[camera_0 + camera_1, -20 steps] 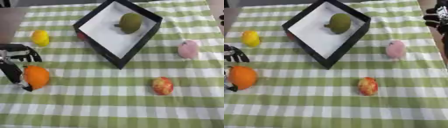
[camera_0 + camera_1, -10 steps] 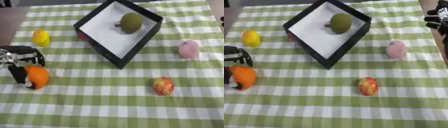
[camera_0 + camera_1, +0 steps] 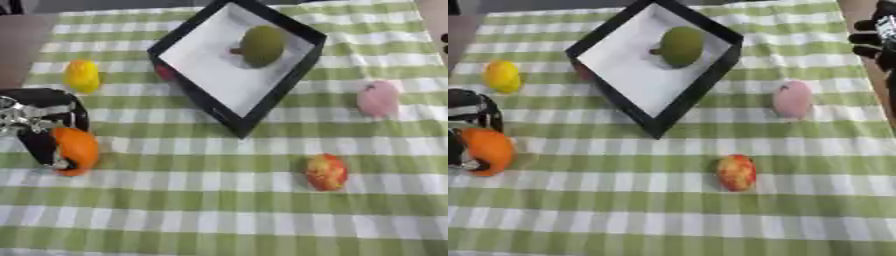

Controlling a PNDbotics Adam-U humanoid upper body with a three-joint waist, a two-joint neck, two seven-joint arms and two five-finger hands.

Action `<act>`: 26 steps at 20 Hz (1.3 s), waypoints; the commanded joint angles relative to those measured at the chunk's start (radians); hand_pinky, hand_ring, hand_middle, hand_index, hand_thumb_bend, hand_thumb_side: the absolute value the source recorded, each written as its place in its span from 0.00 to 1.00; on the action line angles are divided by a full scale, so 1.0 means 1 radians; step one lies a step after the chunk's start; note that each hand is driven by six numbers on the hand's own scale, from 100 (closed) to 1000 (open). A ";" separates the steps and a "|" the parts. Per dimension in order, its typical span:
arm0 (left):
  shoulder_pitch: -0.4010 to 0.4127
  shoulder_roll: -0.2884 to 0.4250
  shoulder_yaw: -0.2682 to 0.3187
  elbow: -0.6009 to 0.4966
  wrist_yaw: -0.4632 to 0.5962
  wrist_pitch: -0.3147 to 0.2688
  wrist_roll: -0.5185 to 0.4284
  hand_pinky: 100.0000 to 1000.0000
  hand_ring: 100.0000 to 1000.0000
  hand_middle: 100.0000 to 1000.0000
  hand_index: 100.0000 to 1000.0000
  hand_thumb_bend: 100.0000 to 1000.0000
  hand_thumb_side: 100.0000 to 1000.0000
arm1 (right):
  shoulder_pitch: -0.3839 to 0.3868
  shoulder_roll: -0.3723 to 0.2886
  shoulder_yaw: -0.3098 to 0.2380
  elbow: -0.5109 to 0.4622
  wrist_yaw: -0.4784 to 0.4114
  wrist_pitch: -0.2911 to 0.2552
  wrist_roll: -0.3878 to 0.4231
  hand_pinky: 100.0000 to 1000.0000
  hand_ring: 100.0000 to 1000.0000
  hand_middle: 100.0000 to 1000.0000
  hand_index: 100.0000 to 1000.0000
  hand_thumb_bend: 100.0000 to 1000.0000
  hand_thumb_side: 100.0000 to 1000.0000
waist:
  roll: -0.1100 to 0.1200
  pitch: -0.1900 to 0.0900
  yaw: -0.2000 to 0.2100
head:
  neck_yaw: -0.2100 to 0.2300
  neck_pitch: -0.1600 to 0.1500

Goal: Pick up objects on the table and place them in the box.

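My left hand (image 3: 39,122) is at the left edge of the table, fingers curled round an orange fruit (image 3: 77,150). The black box with a white floor (image 3: 223,75) sits tilted at the top centre and holds a green pear-like fruit (image 3: 262,45). A yellow lemon (image 3: 82,76) lies left of the box. Something small and red (image 3: 164,72) peeks out by the box's left wall. A pink fruit (image 3: 378,98) lies to the right. Lower down, right of centre, rests a red-yellow apple (image 3: 326,172). My right hand (image 3: 877,32) shows at the top right edge, off the cloth.
A green and white checked cloth (image 3: 210,210) covers the table. Bare brown table (image 3: 17,45) shows at the upper left corner.
The left hand and the orange are in about the same place, with the fingers closing further round the fruit. The other fruits and the right hand are unchanged.
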 commanded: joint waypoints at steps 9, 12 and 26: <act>-0.030 0.089 0.060 -0.100 -0.024 0.017 0.011 0.69 0.67 0.62 0.60 0.50 0.00 | -0.001 -0.019 -0.011 -0.002 0.005 0.001 0.001 0.78 0.71 0.65 0.89 0.00 0.61 | 0.003 -0.023 0.008 | 0.001 0.005; -0.039 0.098 0.075 -0.121 -0.041 0.021 0.017 0.69 0.67 0.62 0.60 0.51 0.00 | 0.001 -0.019 -0.011 -0.001 0.006 0.002 0.001 0.78 0.71 0.65 0.89 0.00 0.61 | 0.004 -0.024 0.010 | 0.000 0.005; -0.169 0.117 0.073 -0.191 -0.021 0.006 -0.013 0.69 0.67 0.62 0.59 0.52 0.00 | -0.001 -0.028 -0.012 0.000 0.004 0.000 0.004 0.78 0.71 0.65 0.89 0.00 0.60 | 0.010 -0.027 0.012 | -0.015 0.005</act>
